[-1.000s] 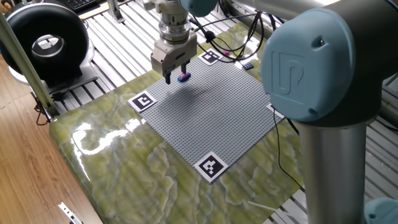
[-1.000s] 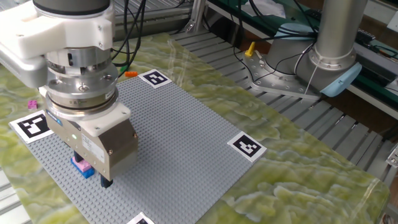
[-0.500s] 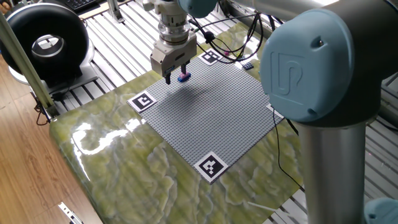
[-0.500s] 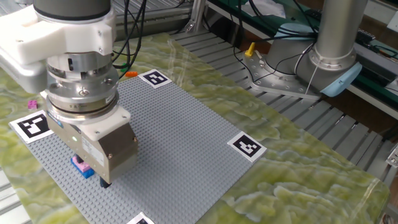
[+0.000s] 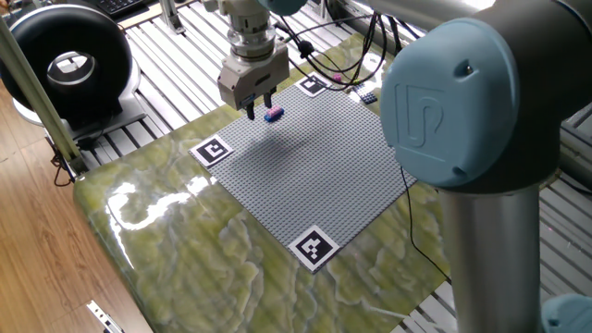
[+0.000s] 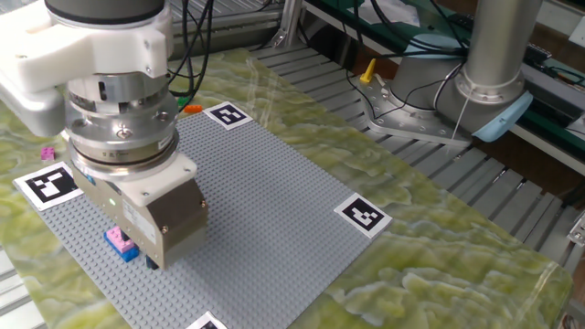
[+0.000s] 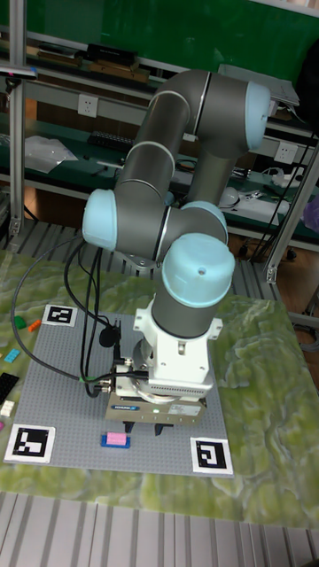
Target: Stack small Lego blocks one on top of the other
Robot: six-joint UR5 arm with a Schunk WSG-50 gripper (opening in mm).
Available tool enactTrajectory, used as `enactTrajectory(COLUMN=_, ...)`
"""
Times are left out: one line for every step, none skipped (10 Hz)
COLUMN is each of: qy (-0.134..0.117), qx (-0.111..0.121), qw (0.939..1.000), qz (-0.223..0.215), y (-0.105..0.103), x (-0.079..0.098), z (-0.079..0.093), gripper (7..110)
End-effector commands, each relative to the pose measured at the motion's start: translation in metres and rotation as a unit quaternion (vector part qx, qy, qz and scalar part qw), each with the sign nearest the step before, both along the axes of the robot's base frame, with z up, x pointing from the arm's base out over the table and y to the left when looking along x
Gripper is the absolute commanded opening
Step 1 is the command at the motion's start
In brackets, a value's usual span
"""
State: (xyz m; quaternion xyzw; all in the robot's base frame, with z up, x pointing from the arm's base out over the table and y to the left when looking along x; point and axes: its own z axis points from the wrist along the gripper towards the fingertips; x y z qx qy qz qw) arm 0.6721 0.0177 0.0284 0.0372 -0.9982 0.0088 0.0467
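— Rising a little since a second ago, isn't it? In one fixed view the tool (image 5: 256, 104) is sitting higher and slightly toward ten o'clock, with more daylight between it and the bricks.

— Agreed. It is hanging above the grey baseplate (image 5: 314, 171) with its fingers spread and nothing between them, so it is released. In the other fixed view the tool (image 6: 157, 262) is just at three o'clock of the stack and apart from it.

— And the bricks themselves?

— The pink brick (image 6: 117, 238) is sitting on top of the blue brick (image 6: 128, 251), both resting on the baseplate between the two markers on that side. In the tall view both bricks are showing clearly, at nine o'clock of the tool (image 7: 158, 431).

— So which step are we watching?

— I am reading it as the retreat after placing: the stacking itself looks done. Whether the studs are fully seated I cannot tell at this size.

— What is the next move asking for?

— Probably a straight lift, keeping the fingers spread and clear of the stack so nothing is nudging it sideways. The loose bricks at the table (image 6: 439, 247) edge are needing no attention.
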Motion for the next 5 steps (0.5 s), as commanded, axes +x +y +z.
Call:
enactTrajectory(qy=0.003, qx=0.006, qw=1.0, qz=0.004, y=-0.001, x=0.0, z=0.02, gripper=44)
enactTrajectory(qy=-0.02, qx=0.013, qw=0.9997, qz=0.004, y=0.0, x=0.012, z=0.022, gripper=44)
enactTrajectory(qy=-0.049, qx=0.015, qw=0.9986, qz=-0.01, y=0.001, x=0.027, z=0.022, gripper=44)
enactTrajectory(qy=-0.062, qx=0.029, qw=0.9973, qz=-0.026, y=0.008, x=0.037, z=0.028, gripper=7)
enactTrajectory(qy=-0.07, qx=0.042, qw=0.9962, qz=-0.032, y=0.014, x=0.045, z=0.04, gripper=7)
